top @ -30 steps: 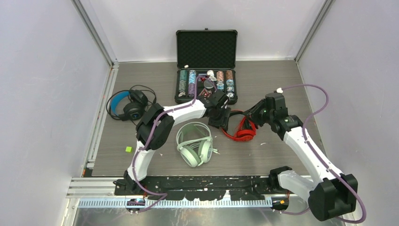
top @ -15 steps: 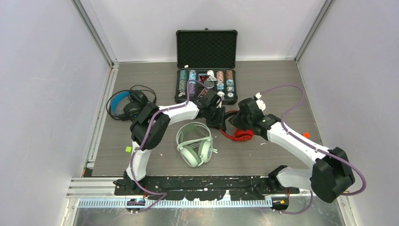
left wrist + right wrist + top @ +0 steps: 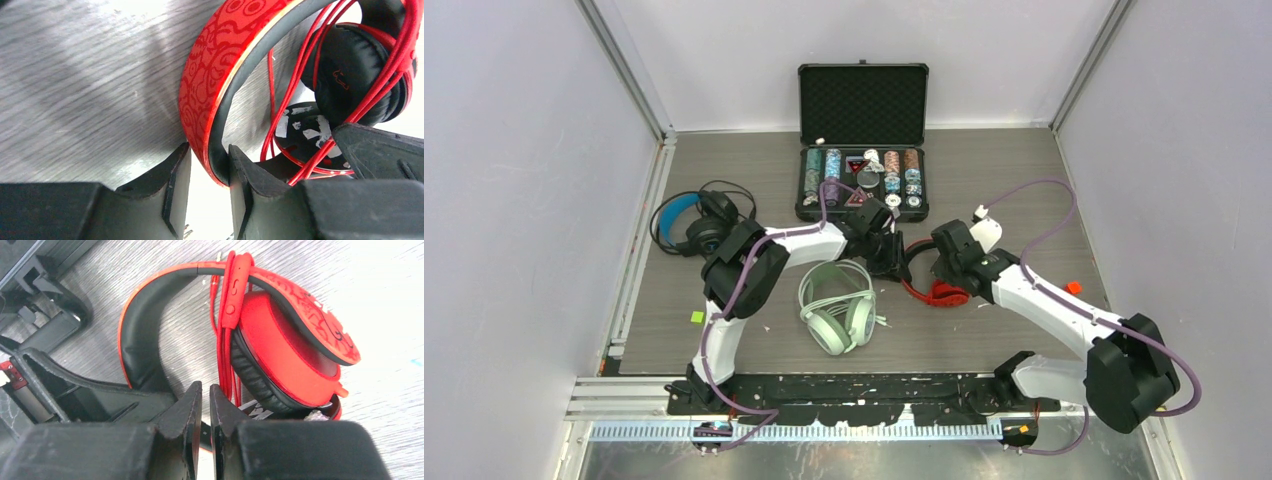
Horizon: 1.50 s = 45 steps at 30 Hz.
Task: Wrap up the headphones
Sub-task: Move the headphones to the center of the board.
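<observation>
The red headphones [image 3: 941, 291] lie on the table right of centre, with the red cable [image 3: 380, 85] looped round an ear cup [image 3: 285, 345]. My left gripper [image 3: 892, 262] is part open around the red headband [image 3: 210, 75], one finger on each side of the band [image 3: 209, 155]. My right gripper [image 3: 947, 270] is shut and empty [image 3: 205, 387], just left of the cable and its inline remote [image 3: 232, 295]. The mint-green headphones [image 3: 836, 305] lie in front of centre. The black headphones [image 3: 696, 222] with the blue-lined band lie at the left.
An open black case [image 3: 862, 180] with poker chips stands behind the grippers. A small green piece [image 3: 696, 317] lies at the front left. A small orange piece [image 3: 1072, 288] lies right of the right arm. Walls close in both sides.
My right arm has come down against the red headphones. My left gripper has stayed on the headband, shifting slightly left.
</observation>
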Tool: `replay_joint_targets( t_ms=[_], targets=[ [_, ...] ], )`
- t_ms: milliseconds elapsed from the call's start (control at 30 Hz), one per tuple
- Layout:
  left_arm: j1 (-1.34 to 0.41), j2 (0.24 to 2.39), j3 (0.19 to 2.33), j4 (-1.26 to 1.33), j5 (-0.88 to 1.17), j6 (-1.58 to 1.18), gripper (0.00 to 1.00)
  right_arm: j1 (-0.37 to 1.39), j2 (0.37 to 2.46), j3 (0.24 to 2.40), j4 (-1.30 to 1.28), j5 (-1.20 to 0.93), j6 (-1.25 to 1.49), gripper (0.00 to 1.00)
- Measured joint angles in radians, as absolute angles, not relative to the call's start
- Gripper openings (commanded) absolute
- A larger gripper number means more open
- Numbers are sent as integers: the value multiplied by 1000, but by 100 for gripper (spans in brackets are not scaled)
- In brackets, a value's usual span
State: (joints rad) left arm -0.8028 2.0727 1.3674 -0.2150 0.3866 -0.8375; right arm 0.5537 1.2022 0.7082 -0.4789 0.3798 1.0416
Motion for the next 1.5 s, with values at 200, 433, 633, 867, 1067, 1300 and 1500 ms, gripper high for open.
replay_joint_targets(
  t_ms=[200,433,633,867,1067,1300,1500],
  targets=[
    [-817,2073,1343,-123,436,-904,41,512,1172,707,-509,429,958,16],
    [-826,2072,1327,-45,475,-935,55,406,1142,678,-516,436,891,16],
    [-825,2033,1367,-179,435,-846,74,337,1057,674,-534,432,824,22],
    [-759,1850,1495,-464,244,-672,100,334,972,749,-554,338,753,37],
    [-527,1655,1567,-652,34,-588,100,335,897,838,-539,217,734,50],
    [-56,1510,1477,-753,-104,-685,98,337,847,890,-513,102,717,56],
    [208,1480,1331,-806,-195,-759,92,339,842,897,-509,47,701,58]
  ],
)
